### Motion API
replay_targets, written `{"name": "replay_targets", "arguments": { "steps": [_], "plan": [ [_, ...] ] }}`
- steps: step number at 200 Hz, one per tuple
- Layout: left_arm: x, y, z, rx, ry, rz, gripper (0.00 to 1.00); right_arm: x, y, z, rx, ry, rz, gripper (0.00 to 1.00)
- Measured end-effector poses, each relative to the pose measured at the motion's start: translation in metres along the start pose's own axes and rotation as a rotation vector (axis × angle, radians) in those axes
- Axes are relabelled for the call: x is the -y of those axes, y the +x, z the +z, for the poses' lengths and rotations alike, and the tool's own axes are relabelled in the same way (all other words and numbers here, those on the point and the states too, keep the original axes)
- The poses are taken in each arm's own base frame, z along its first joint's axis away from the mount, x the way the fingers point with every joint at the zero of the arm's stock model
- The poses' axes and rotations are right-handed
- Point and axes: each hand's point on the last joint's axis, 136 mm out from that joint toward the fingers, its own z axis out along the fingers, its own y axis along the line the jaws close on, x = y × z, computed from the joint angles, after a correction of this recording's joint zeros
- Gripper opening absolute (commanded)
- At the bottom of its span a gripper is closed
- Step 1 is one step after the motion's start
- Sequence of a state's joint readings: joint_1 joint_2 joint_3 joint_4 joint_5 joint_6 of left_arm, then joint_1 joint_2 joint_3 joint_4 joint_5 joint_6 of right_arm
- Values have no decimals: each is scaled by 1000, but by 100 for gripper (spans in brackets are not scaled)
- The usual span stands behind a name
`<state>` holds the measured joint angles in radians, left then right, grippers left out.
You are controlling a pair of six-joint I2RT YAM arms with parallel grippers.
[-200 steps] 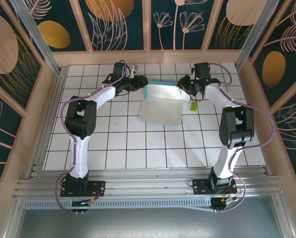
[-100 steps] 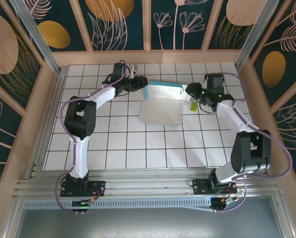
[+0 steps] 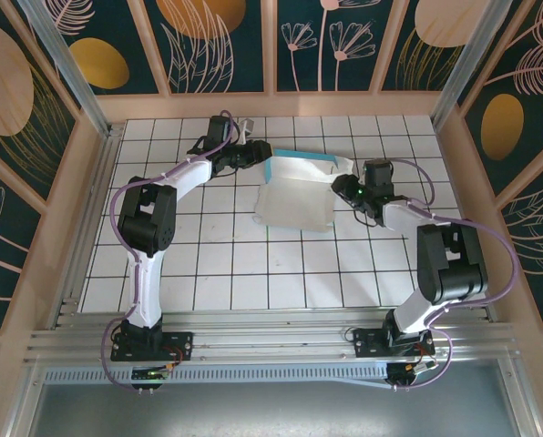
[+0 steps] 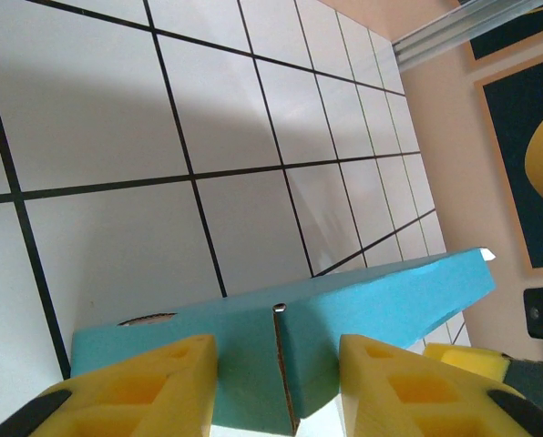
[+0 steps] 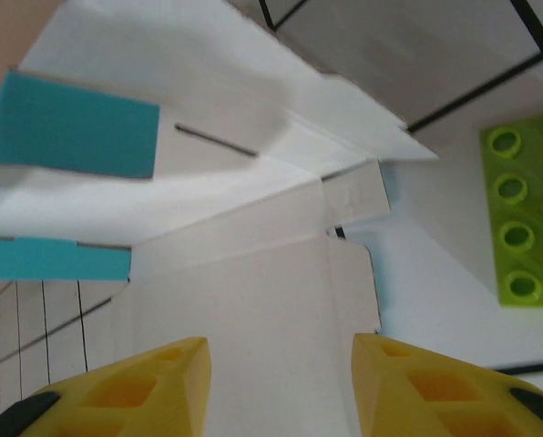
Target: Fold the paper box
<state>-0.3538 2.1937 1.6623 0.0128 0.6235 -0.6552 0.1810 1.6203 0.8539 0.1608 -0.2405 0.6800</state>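
White arms point(image 3: 185, 173), black joints, purple cables — yellow foam fingers point(image 4: 144, 382)

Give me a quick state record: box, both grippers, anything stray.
paper box: partly folded; white panel flat on the table, turquoise far wall raised
left gripper: closed on the turquoise wall's left end
right gripper: open, over the white panel's right edge
stray: green studded plate on the table beside the box

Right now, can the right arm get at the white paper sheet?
Probably yes. The right pincer hangs open right over the white side of the paper box, with nothing between them; the green brick lies off to one side.
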Motion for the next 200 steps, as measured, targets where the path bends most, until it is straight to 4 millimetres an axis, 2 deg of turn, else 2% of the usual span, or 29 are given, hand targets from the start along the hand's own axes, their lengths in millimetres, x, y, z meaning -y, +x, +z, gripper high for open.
{"name": "replay_targets", "arguments": {
  "steps": [38, 76, 153, 182, 200],
  "plan": [
    [0, 1, 0, -2, -1, 0, 39, 15, -12, 22, 81, 39, 38, 45],
    [4, 2, 1, -9, -5, -2, 39, 35, -5, 46, 85, 70, 74, 45],
    [8, 2, 1, -21, -14, -9, 39, 26, -26, 64, 171, 45, 59, 46],
    [6, 0, 0, -16, -33, -13, 39, 23, -31, 75, 161, 108, 66, 46],
    [5, 0, 0, -13, -40, -14, 40, 28, -30, 75, 160, 169, 75, 47]
  ]
}}
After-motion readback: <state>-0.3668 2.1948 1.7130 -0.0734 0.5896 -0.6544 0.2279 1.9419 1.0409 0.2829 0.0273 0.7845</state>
